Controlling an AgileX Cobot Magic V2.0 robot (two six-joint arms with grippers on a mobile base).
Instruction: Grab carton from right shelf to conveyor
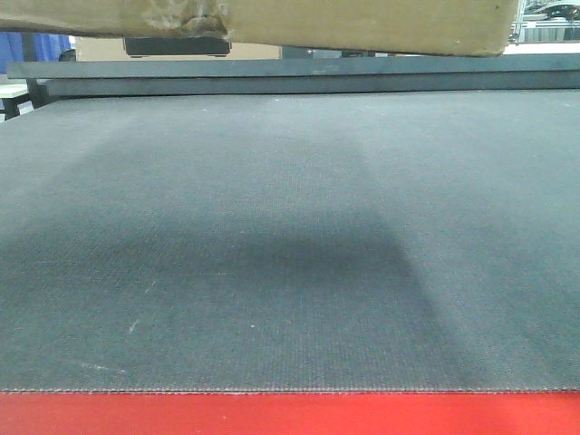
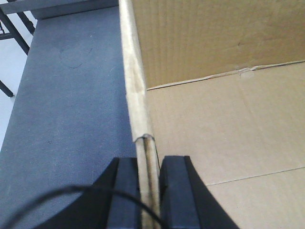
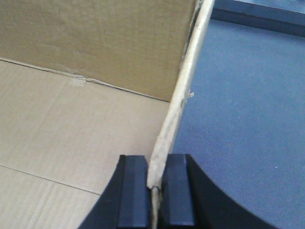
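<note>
An open brown carton (image 1: 362,23) hangs above the dark grey conveyor belt (image 1: 290,254); only its underside shows along the top of the front view. My left gripper (image 2: 148,164) is shut on the carton's left wall (image 2: 133,76), one finger inside, one outside. My right gripper (image 3: 155,164) is shut on the carton's right wall (image 3: 188,81) the same way. The carton's inside floor (image 2: 228,124) is bare; it also shows in the right wrist view (image 3: 71,124). The belt lies below on the outer side of each wall (image 2: 71,105) (image 3: 243,109).
A red edge (image 1: 290,415) runs along the belt's near side. A dark raised rail (image 1: 299,77) borders the belt's far side. The carton's shadow (image 1: 272,254) falls on the belt's middle. Black frame legs (image 2: 12,28) stand past the belt's left end.
</note>
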